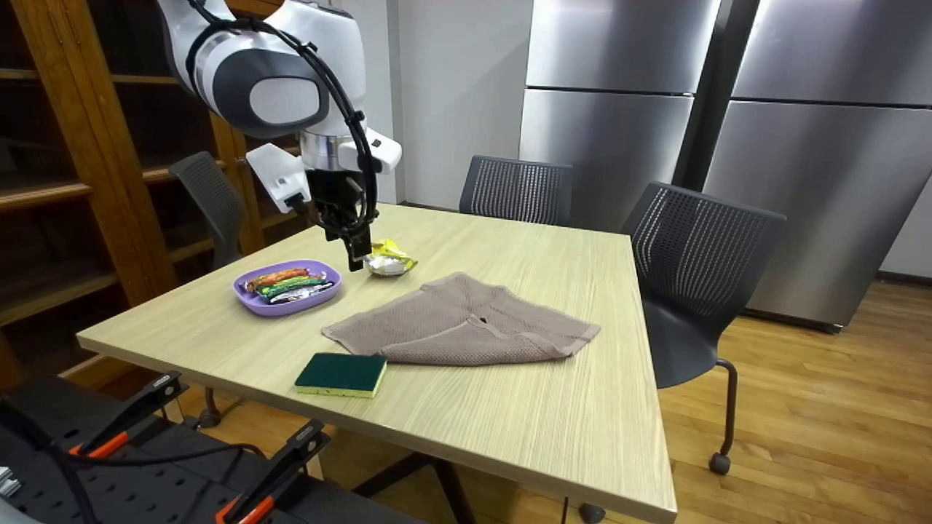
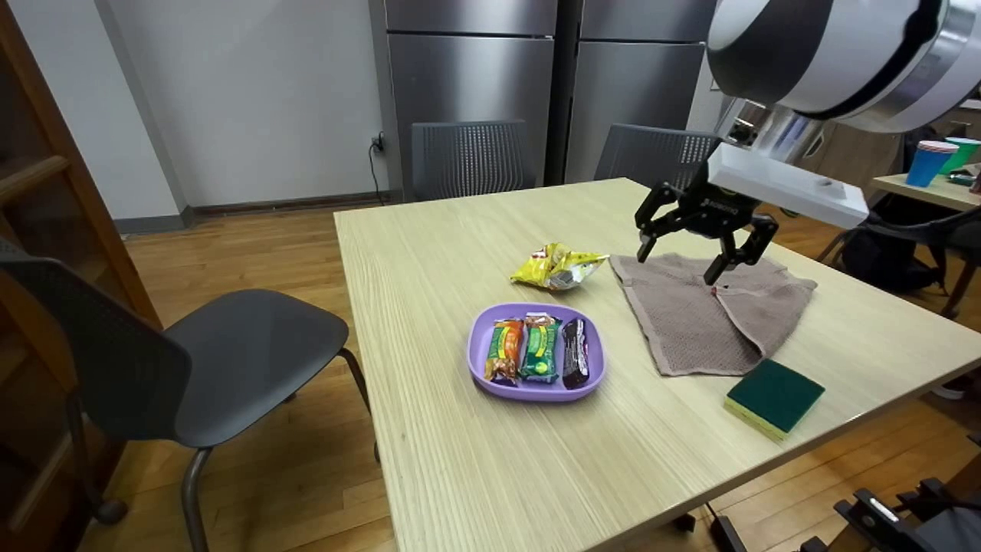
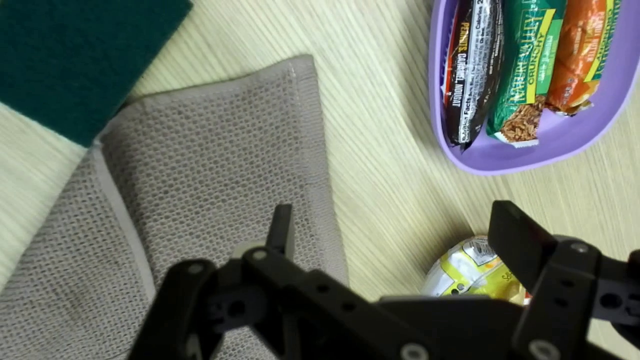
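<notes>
Pincer (image 3: pixel 393 220), plus wrist view's apparent barcode (image 3: pixel 481 251)

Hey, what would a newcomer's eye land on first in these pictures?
The bulky white and grey robot arm likely wins, its black gripper hanging open above the pale wood-grain table. Next comes the rounded purple plastic tray holding three wrapped snack bars side by side. Near it lie a crumpled yellow and silver foil packet and a partly folded taupe woven towel.
</notes>
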You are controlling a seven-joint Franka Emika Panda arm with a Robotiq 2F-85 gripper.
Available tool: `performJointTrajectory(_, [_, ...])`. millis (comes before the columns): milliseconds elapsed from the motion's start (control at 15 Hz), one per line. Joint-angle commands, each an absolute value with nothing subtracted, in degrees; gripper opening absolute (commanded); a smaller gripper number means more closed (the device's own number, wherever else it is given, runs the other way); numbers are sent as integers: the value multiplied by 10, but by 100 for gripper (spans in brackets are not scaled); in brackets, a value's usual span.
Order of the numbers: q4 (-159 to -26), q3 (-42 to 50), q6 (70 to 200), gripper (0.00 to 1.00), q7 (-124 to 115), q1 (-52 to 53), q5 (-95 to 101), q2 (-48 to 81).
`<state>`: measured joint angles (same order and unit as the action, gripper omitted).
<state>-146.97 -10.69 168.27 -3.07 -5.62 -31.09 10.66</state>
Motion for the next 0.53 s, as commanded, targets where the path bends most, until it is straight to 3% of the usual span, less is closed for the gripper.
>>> performJointTrajectory(0, [-1515,-115,1652,100,13,-80,-348,35])
performJointTrajectory(467, [-1497,-79,1662,100,39,-96,-340,65])
